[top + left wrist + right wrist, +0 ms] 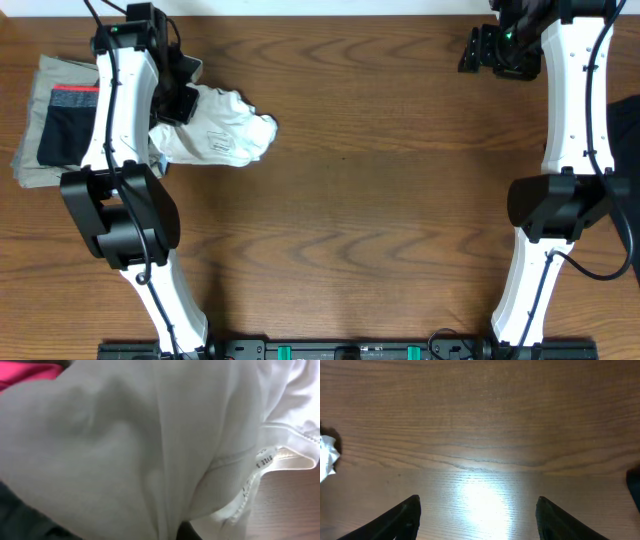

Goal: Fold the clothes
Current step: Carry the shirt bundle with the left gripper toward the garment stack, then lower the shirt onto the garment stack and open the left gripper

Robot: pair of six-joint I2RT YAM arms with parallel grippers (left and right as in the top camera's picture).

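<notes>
Overhead: crumpled white cotton T-shirt [225, 130] sits bunched just right of the khaki-grey folded pile [30, 150], left claw [183, 100] pinched shut on it. Right claw [487, 48] is wide, empty, far right of the pile. Step looks like pick-up; next it needs spreading flat on the brown wooden bench [380, 220].

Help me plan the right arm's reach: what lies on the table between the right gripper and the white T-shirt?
Nothing: in the overhead view only bare wooden table separates the right gripper from the white T-shirt.
</notes>
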